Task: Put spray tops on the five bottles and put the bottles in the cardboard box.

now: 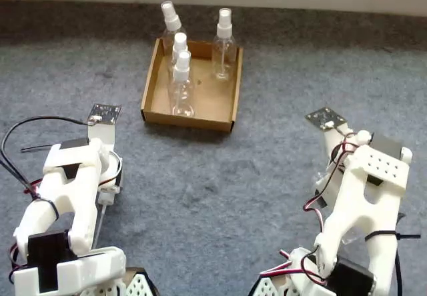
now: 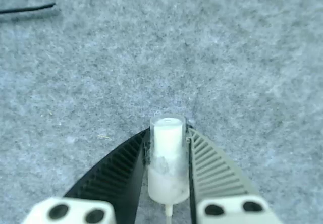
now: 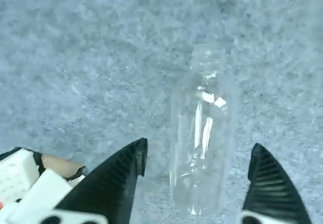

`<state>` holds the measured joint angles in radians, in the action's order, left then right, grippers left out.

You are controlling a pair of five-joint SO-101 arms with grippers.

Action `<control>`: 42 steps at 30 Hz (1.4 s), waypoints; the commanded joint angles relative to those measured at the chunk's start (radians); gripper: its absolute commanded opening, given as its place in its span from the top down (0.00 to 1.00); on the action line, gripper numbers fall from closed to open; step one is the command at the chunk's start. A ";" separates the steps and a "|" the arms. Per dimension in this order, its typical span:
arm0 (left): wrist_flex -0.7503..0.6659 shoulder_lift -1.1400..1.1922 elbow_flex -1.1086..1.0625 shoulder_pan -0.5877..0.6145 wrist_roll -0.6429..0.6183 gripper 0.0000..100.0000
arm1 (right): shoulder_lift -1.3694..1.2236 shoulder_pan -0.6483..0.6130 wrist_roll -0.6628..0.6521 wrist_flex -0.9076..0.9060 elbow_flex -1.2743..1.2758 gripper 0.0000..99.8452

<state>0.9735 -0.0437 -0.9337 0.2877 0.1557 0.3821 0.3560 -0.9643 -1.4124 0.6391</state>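
A spray top point(image 2: 168, 156) is gripped in the left claw point(image 2: 168, 131). One uncapped bottle point(image 3: 204, 108) is seen lying on the table between the open right claw's point(image 3: 199, 149) fingers. Four capped bottles point(image 1: 181, 86) are stood in the box point(image 1: 190, 119).

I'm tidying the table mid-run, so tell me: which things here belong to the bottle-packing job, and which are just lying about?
Job:
cardboard box
four bottles with spray tops, at the box
spray top, clamped in the left gripper
topless bottle, between the fingers of the open right gripper

Lying about:
black cable, on the grey carpet
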 commanded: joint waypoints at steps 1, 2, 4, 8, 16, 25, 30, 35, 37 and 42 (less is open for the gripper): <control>0.054 0.024 -0.093 0.004 0.003 0.98 | 0.004 -0.025 -0.011 0.065 0.022 0.68; 0.054 0.024 -0.093 0.004 0.003 0.98 | 0.004 -0.028 -0.011 0.079 0.038 0.68; 0.054 0.024 -0.093 0.004 0.003 0.98 | 0.004 -0.031 -0.012 0.119 0.070 0.68; 0.054 0.024 -0.093 0.004 0.003 0.98 | 0.002 -0.033 -0.015 0.185 0.124 0.68; 0.054 0.024 -0.093 0.004 0.003 0.98 | 0.002 -0.035 -0.018 0.228 0.186 0.73; 0.054 0.024 -0.093 0.004 0.003 0.98 | 0.002 -0.025 -0.011 0.228 0.191 0.89; 0.054 0.024 -0.093 0.004 0.003 0.98 | 0.002 0.005 0.089 0.309 0.191 0.90; 0.054 0.024 -0.093 0.002 0.003 0.98 | -0.015 -0.004 0.118 0.348 0.191 0.90; 0.054 0.024 -0.093 0.002 0.003 0.98 | -0.061 -0.005 0.127 0.354 0.183 0.90; 0.054 0.024 -0.093 0.002 0.003 0.98 | -0.242 0.001 0.235 0.361 0.077 0.89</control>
<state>0.9735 -0.0437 -0.9337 0.2877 0.1557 0.2440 0.3498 -0.7879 -1.0702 0.7910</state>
